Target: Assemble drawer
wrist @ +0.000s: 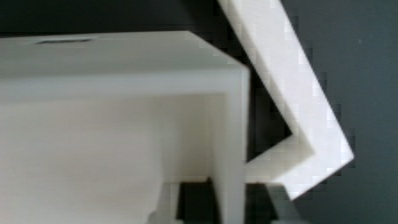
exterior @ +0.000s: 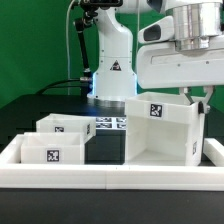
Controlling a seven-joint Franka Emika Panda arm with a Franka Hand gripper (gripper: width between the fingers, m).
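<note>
ok so starting at the exterior view's left: the front small box [exterior: 48,152] and the back small box [exterior: 65,125] sit well away from the jaws, open tops up, and the marker board [exterior: 110,122] lies between them and the action. Then comes the big drawer case [exterior: 160,130]. This is the bit that matters: its side wall [wrist: 228,120] runs straight into the gap of the gripper [exterior: 198,98], a finger [wrist: 196,205] on each face, with the wall's long axis pointing dead ahead of the jaws. They look snug, and they're pinching, not just straddling. Just past the outer finger is the white border rail [wrist: 288,80], really close, but the case can still turn and shift away from the small boxes
</note>
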